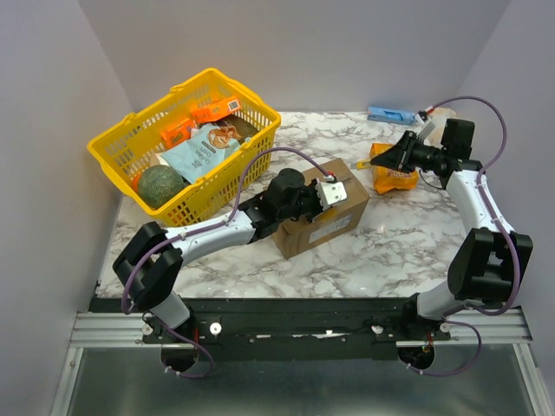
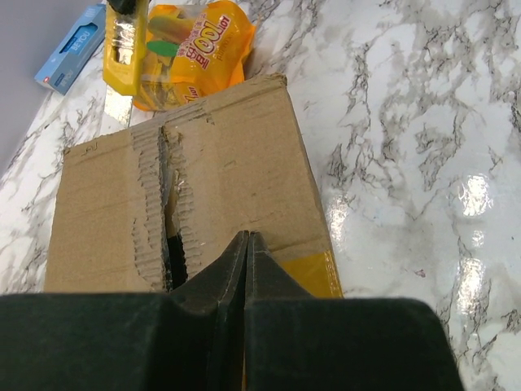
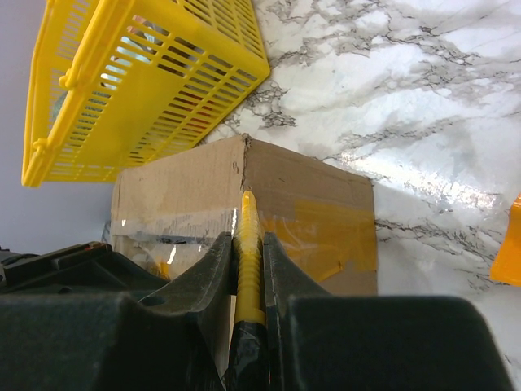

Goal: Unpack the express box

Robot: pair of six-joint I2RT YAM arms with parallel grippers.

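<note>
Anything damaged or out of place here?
Yes. The top of the express box is torn along its centre seam, just ahead of the shut left tool: the paper skin is ripped away, leaving ragged bare corrugation. A dark slit shows between the flaps.

**Robot lab: walled tabletop test cell**

Landmark is the express box point(image 1: 325, 227), mid-table. Under it is a marble-pattern table point(image 1: 373, 251). Behind it and to both sides are plain grey panel walls point(image 1: 303, 52), boxing the table in. In front of it, at the near edge, an aluminium extrusion rail point(image 1: 95, 329) runs by the bases of the left arm point(image 1: 156, 269) and right arm point(image 1: 490, 260), with purple cables point(image 1: 277, 152) looping off them. Items look like staged props: a yellow basket point(image 1: 217, 186) of packaged goods behind-left of the box, and an orange snack pouch point(image 1: 395, 173) near its right-rear.
</note>
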